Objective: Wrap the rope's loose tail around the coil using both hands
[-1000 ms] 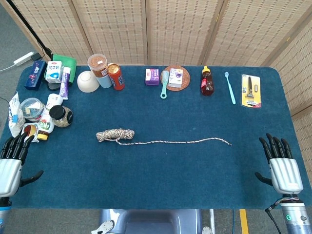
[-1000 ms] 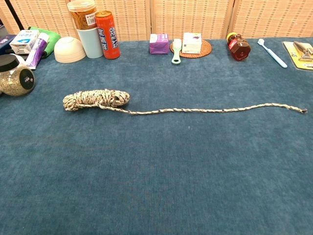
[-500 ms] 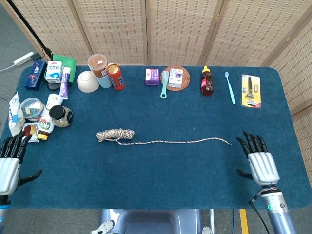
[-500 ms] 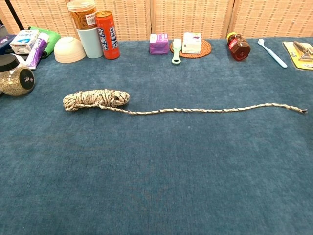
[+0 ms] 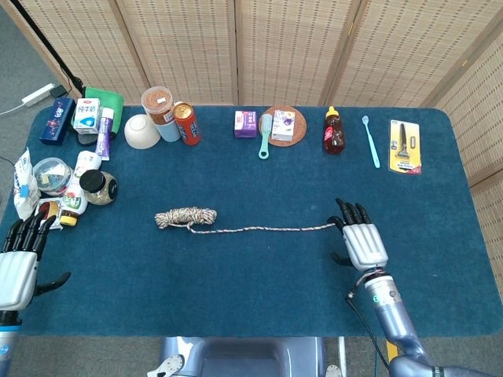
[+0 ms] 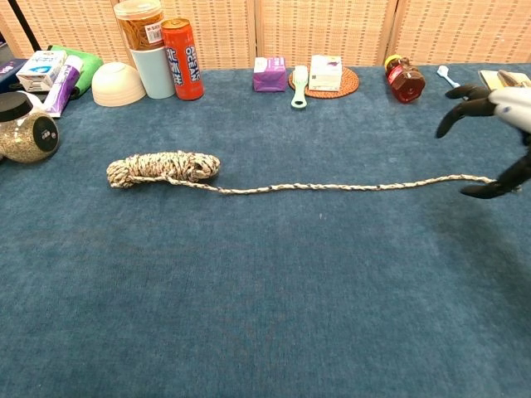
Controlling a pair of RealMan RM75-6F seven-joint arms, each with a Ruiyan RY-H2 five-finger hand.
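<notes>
Woven bamboo screens back a blue-carpeted surface point(image 5: 259, 275) in the head view. On it lies a speckled beige rope coil point(image 5: 185, 217), its loose tail point(image 5: 267, 229) trailing rightward in a thin line. The right hand point(image 5: 361, 239) hovers over the tail's far end, fingers spread and holding nothing; the left hand point(image 5: 20, 255) waits at the near left edge, fingers also apart and empty, well away from the coil.

From the chest view, the coil point(image 6: 163, 168) sits left of centre and the tail point(image 6: 348, 186) runs to the right hand point(image 6: 498, 137), whose dark thumb lies just beside the tip.

Judging by this, the reach for the tail is under way; next comes moving on left past the end, toward the coil, while the left hand must come in to steady the coil.
</notes>
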